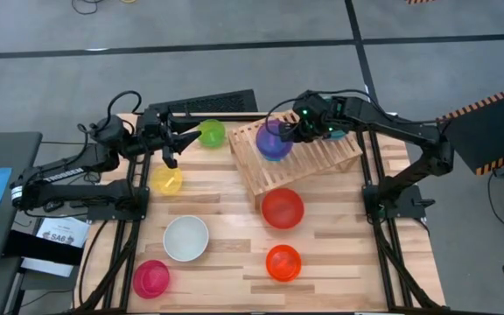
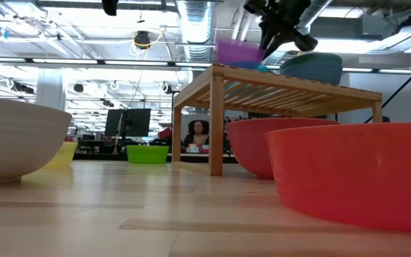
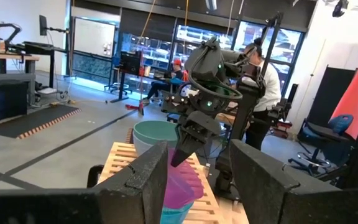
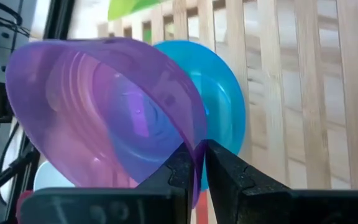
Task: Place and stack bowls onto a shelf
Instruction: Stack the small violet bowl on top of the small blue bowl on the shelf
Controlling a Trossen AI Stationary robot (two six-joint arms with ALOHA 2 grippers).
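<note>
My right gripper (image 1: 287, 131) is shut on a purple bowl (image 4: 104, 112) over the slatted wooden shelf (image 1: 309, 157), which stands at the table's far right. A blue bowl (image 4: 225, 112) sits on the shelf right beneath the purple one. A teal bowl (image 2: 311, 68) rests on the shelf's top beside them. My left gripper (image 3: 197, 180) is open and hovers at the far left, between a green bowl (image 1: 211, 133) and a yellow bowl (image 1: 166, 181), touching nothing. My right gripper pinches the purple bowl's rim (image 4: 190, 140) between its two fingers, one finger inside the bowl and one outside. The fingers come from above and from the table's right. The bowl is tilted, its opening turned sideways, and it hangs over the blue bowl; whether the two bowls touch I cannot tell.
On the tabletop stand a red bowl (image 1: 282, 208) just in front of the shelf, an orange bowl (image 1: 283, 262) near the front edge, a white bowl (image 1: 185, 238) and a pink bowl (image 1: 151, 278) at the near left. A person (image 3: 263, 81) stands beyond the table.
</note>
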